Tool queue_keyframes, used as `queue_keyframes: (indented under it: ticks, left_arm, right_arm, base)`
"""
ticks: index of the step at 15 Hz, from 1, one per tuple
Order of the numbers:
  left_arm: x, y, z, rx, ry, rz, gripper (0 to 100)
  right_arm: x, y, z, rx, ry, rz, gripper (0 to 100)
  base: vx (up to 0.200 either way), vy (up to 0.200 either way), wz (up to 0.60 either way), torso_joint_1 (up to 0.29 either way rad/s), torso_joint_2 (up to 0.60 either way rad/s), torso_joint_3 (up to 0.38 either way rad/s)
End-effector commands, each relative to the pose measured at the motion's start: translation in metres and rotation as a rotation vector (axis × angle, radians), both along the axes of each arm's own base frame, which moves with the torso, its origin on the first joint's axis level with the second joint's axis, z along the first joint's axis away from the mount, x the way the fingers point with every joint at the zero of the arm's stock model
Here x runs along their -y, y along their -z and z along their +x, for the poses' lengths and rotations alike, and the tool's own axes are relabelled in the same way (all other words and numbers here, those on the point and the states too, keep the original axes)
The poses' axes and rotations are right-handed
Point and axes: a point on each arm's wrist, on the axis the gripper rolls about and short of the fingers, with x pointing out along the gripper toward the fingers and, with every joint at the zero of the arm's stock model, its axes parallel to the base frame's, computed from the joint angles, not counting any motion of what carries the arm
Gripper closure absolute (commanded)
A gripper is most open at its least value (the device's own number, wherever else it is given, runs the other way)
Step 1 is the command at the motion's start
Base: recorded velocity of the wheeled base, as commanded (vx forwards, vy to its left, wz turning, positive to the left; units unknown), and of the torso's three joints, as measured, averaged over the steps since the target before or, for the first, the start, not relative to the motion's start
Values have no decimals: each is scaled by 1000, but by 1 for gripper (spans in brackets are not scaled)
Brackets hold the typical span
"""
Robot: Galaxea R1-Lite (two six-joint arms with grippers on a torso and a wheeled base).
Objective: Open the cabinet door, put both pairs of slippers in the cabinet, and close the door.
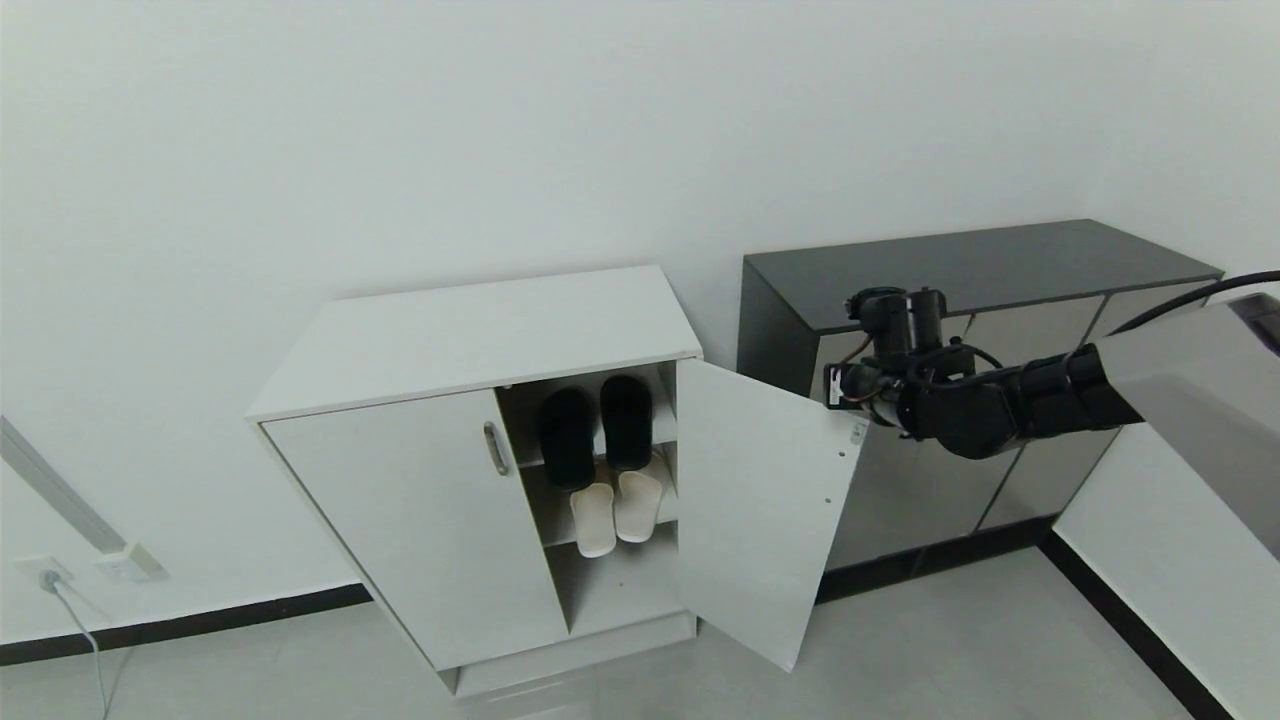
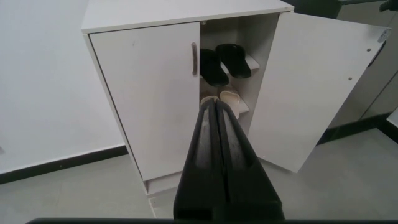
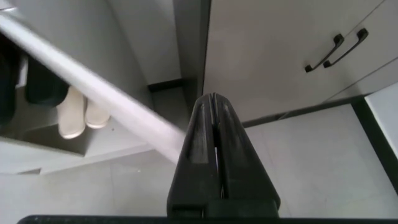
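Standing with its right door [image 1: 760, 500] swung wide, the white cabinet [image 1: 480, 335] sits near the middle of the head view, and both pairs of slippers lie inside it, so the remaining step looks to be the closing. The black slippers [image 1: 597, 425] lie on the upper shelf at 12 o'clock from the white slippers [image 1: 615, 510], which rest one shelf lower. Each pair lies side by side with toes pointing out past the shelf edge; the black pair is matte and broad, the white pair pale and narrower. The right gripper [image 1: 838, 388] is at 3 o'clock from the cabinet, just beside the top free corner of the open door on its outer side, its fingers pressed together and holding nothing. That placement suits a push, I judge, since a closed claw gives a firm blunt tip to press the panel round toward the cabinet front. In the right wrist view the door's thin white edge runs slantwise right at the gripper's tip; whether they touch I cannot tell. The left gripper [image 2: 216, 102] hangs in front of the cabinet, at 6 o'clock from the shelves, fingers together and empty, clear of the door's swing. The left door [image 1: 420, 520] is closed, its metal handle [image 1: 496, 448] at its inner edge.
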Motion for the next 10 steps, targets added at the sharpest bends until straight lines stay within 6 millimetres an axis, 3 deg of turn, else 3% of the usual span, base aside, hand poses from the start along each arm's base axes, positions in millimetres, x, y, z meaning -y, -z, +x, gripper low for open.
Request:
queue_keyframes:
  ticks: [1,5,10]
  left_arm:
    - [0,0,0,0,1,0,100]
    - [0,0,0,-2,1,0,100]
    - [0,0,0,0,0,0,100]
  right_arm:
    - [1,15,14,-12,13,-4,100]
    - [0,31,18,-42,15,-16,100]
    - [-9,28,6,-54,-5,-10,100]
  base:
    - [0,0,0,0,0,0]
    - [0,0,0,0,0,0]
    - [0,0,0,0,0,0]
